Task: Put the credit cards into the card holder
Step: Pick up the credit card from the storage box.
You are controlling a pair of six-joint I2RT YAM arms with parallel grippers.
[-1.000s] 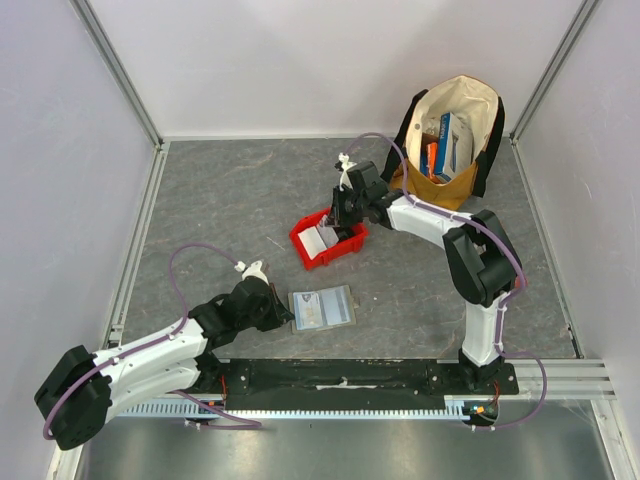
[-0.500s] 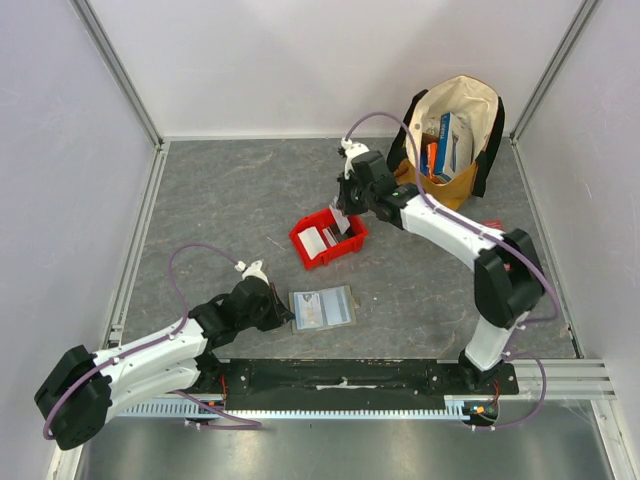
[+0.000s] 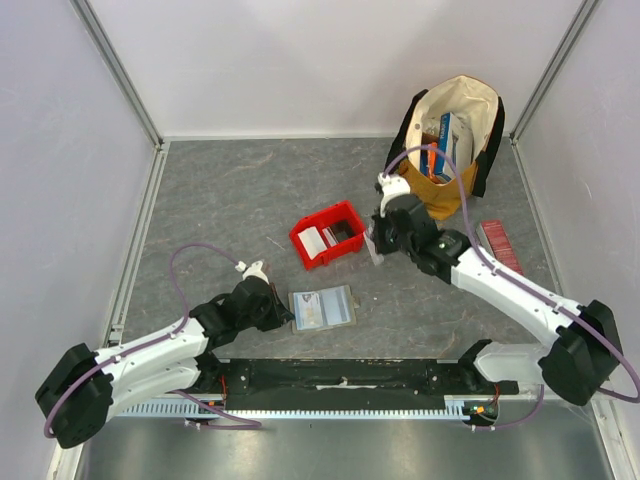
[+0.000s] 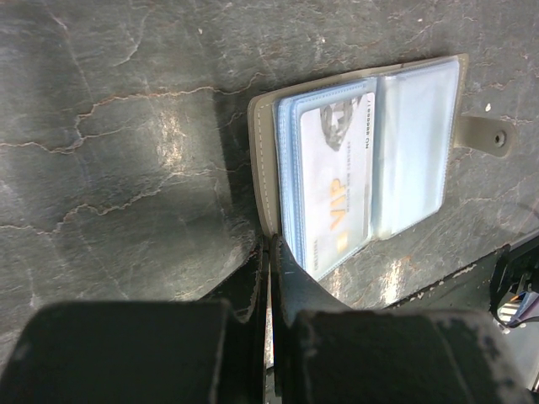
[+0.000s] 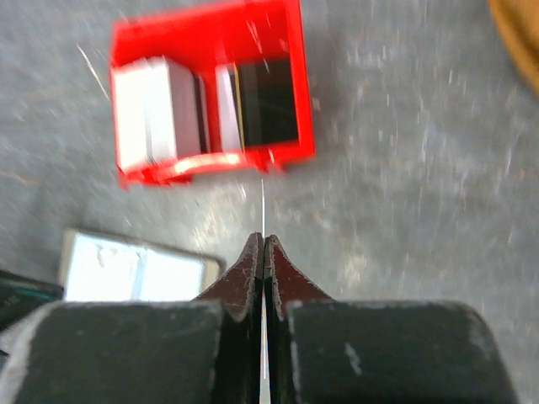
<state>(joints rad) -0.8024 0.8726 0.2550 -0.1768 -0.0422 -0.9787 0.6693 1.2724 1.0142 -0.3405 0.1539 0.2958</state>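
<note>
Open card holder (image 3: 322, 308) lies flat on grey surface (image 3: 230, 190) nr arm bases, L jaws clamped on its left cover edge, VIP card (image 4: 333, 189) in a sleeve. R jaws, just right of red bin (image 3: 320, 217), pinch one credit card (image 5: 263, 210) edge-on; more cards (image 3: 314, 240) sit in bin.

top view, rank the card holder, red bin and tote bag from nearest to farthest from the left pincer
1. card holder, front centre, right at the tips of the left pincer
2. red bin, mid-table, beyond the holder
3. tote bag, far right corner
</note>
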